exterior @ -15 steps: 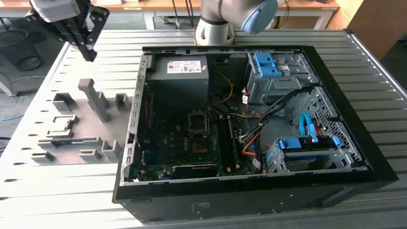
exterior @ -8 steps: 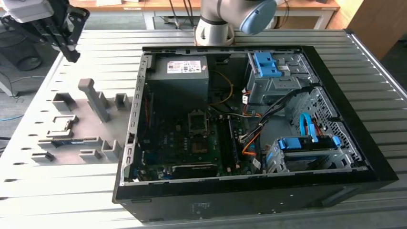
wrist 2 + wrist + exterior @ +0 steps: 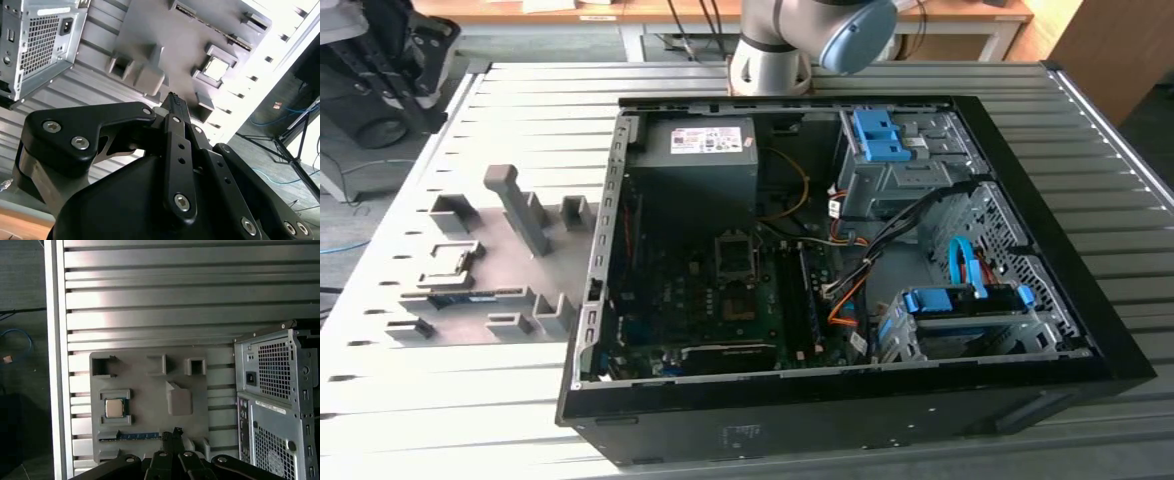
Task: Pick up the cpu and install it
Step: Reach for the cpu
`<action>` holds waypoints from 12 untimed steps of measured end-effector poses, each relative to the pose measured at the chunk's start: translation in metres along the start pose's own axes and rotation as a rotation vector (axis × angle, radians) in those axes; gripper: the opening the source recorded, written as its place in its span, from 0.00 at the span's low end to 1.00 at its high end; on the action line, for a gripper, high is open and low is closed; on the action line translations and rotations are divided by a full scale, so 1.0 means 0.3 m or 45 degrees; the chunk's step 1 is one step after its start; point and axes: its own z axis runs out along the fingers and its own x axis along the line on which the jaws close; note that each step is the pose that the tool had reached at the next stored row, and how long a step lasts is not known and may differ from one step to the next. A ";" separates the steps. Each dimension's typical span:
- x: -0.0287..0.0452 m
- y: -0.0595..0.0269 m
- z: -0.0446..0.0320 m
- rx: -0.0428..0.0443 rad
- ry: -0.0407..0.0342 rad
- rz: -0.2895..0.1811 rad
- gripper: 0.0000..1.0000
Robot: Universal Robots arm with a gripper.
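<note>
– Grey holder plate (image 3: 494, 262) on the exterior view's left: is the cpu on it?
– Yes. In the first wrist view the cpu (image 3: 114, 408) lies flat in a square pocket of this plate, silver top up, near a long memory stick (image 3: 132, 436).
– And more to the right?
– The open computer case (image 3: 854, 250), with the dark socket (image 3: 735, 262) near its middle, well apart from the chip.
– What about the gripper?
– The gripper (image 3: 172, 434) hangs above the plate, not touching the cpu. Its fingers look pressed together, with nothing between them.
– How will the chip handle?
– I judge it light, stiff and smooth, so it may slip. The underside is probably delicate. It is better to take it by two opposite edges, not by the flat top.
</note>
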 end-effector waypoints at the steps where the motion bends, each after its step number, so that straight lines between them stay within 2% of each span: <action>1: 0.016 -0.001 0.000 0.000 -0.0002 0.000 0.10; 8: 0.121 -0.008 -0.002 0.004 -0.0004 0.000 0.10; 12: 0.171 -0.010 0.001 0.008 -0.0005 0.000 0.10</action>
